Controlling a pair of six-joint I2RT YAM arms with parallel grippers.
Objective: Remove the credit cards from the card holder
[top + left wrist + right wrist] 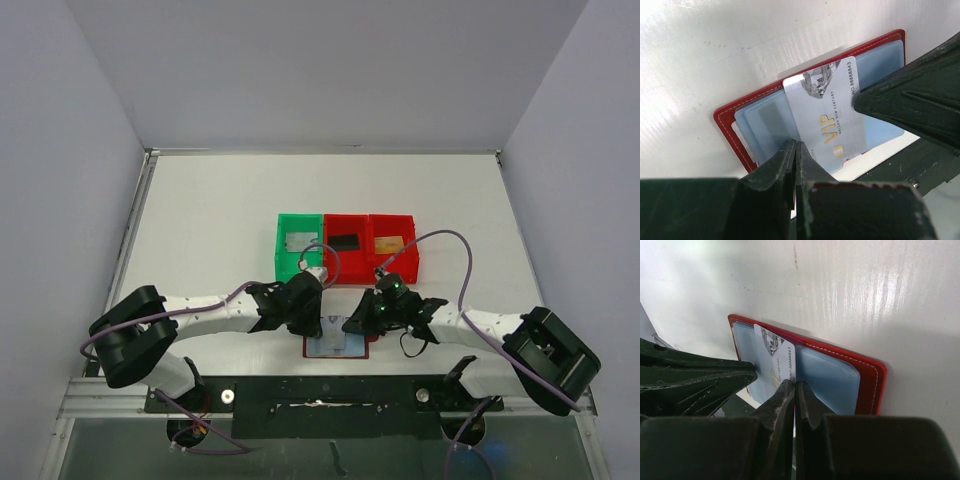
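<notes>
The dark red card holder (336, 347) lies open and flat near the table's front edge, its pale blue pockets facing up; it also shows in the left wrist view (725, 120) and the right wrist view (875, 375). A silver-grey VIP credit card (827, 115) lies askew on the pockets, sticking out toward the holder's back edge. My left gripper (796, 145) is shut, its tip at one long edge of the card. My right gripper (794, 384) is shut, its tip at the card's (780, 357) opposite, numbered edge over the fold. I see nothing between either pair of jaws.
Behind the holder stand three bins in a row: a green one (298, 245) with a silver-grey card, a red one (345, 242) with a black card, a red one (392, 245) with a gold-orange card. The black mounting rail (320, 400) runs just in front.
</notes>
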